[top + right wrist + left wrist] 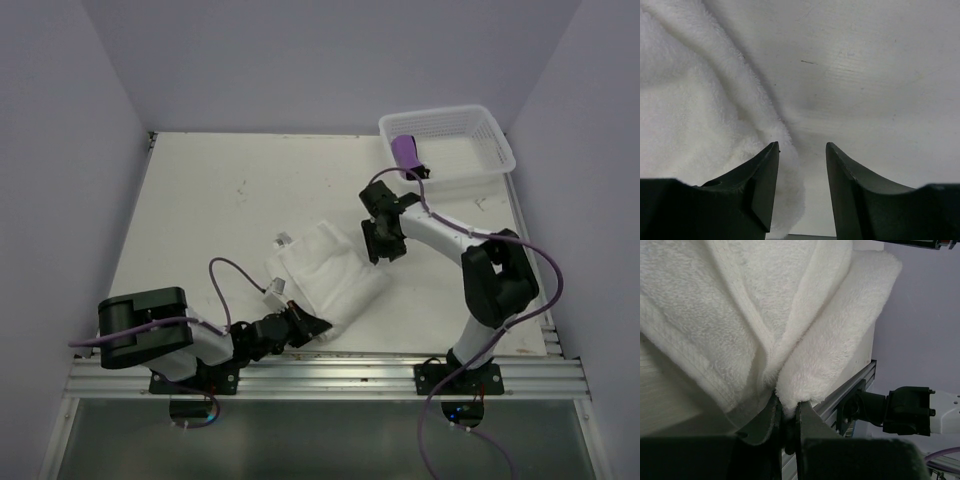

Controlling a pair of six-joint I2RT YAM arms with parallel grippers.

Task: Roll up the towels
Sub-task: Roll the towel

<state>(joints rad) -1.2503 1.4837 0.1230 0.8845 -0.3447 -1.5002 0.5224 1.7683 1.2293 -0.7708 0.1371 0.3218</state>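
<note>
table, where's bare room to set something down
The far left of the table, from its back and left edges up to the white towel, is bare. It is crowded in the far right corner, with the basket, near the middle, with the right end effector, and at the near edge, where the left end effector pinches the towel.

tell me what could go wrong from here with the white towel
1. The left gripper pinches only a thin fold at the near corner of the white towel; a pull may slip it free.
2. The right gripper stands open at the towel's edge, holding nothing, and the cloth lies bunched, so a roll may come out loose or crooked.
</note>
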